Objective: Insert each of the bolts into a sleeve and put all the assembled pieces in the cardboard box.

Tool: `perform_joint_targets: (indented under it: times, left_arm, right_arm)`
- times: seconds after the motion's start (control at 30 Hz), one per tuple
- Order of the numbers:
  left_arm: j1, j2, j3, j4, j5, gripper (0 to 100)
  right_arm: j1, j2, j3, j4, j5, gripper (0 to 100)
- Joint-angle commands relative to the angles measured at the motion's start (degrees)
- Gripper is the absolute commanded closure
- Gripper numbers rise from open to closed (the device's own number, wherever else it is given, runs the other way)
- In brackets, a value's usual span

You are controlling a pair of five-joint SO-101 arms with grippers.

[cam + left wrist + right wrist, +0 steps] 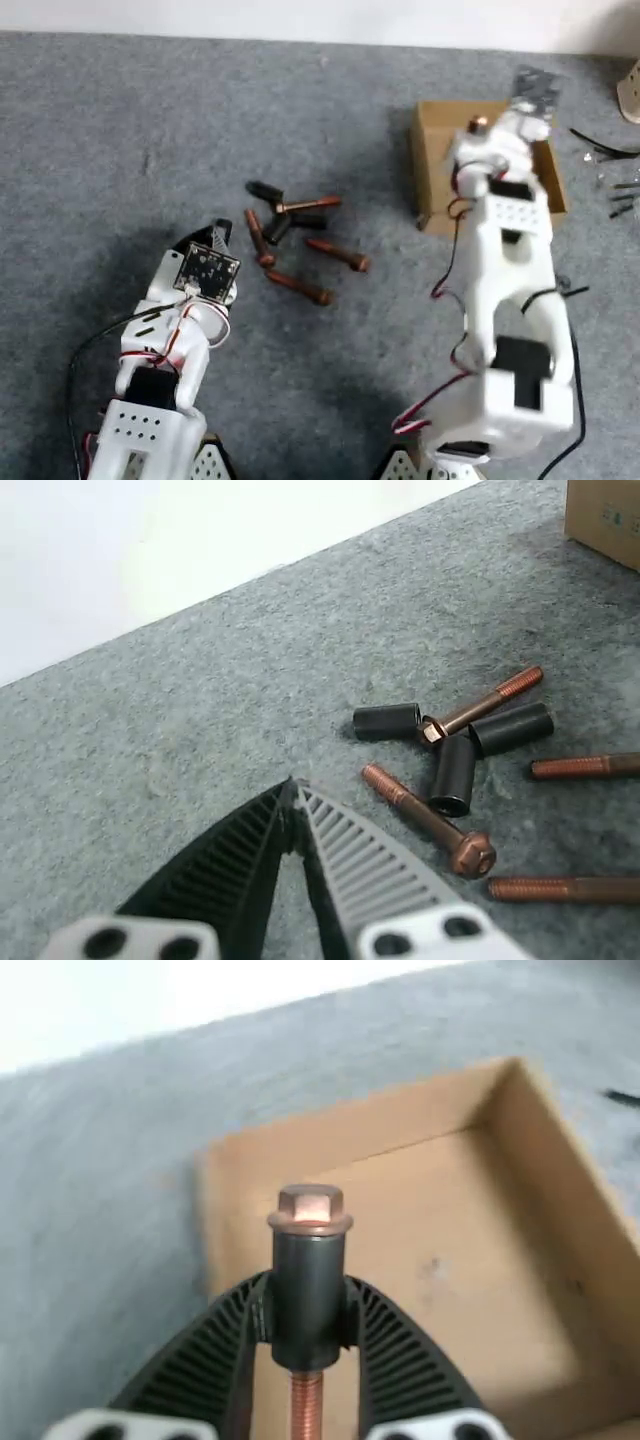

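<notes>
My right gripper [308, 1305] is shut on an assembled piece [308, 1270], a black sleeve with a copper bolt through it, head up. It hangs above the open cardboard box [520, 1210]. From above, that arm reaches over the box [432, 160], and the bolt head [478, 124] shows at its tip. My left gripper [293, 792] is shut with nothing in it and rests low over the carpet, a short way from the pile. Several loose copper bolts [430, 808] [338, 254] and three black sleeves [453, 773] [264, 190] lie mixed together mid-table.
Grey carpet covers the table [150, 120]. Small dark parts and wires [610, 170] lie at the far right beyond the box. A white wall runs along the far edge.
</notes>
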Motion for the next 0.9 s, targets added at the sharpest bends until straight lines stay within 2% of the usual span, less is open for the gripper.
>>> perform_joint_targets:
  times: [0.0,0.23,0.4,0.47,0.77,0.87]
  left_arm:
    - [-0.66,-0.75,0.04,-0.26,-0.18,99]
    - [-0.66,-0.75,0.04,-0.26,-0.18,99]
    - [-0.66,-0.75,0.04,-0.26,-0.18,99]
    - [-0.66,-0.75,0.04,-0.26,-0.18,99]
    - [-0.66,-0.75,0.04,-0.26,-0.18,99]
    - [-0.66,-0.75,0.04,-0.26,-0.18,99]
  right_arm:
    - [2.07,3.21,-6.11,-2.33,-5.36,99.2]
    - [1.80,7.60,-5.93,-2.24,-5.27,97.1]
    - [1.80,9.54,-6.02,-0.31,-5.27,78.3]
    - [1.80,9.54,-6.02,-0.04,-5.27,74.8]
    - [3.21,9.27,-5.93,0.57,-5.27,74.8]
    - [2.95,8.75,-6.20,4.26,-5.27,74.8]
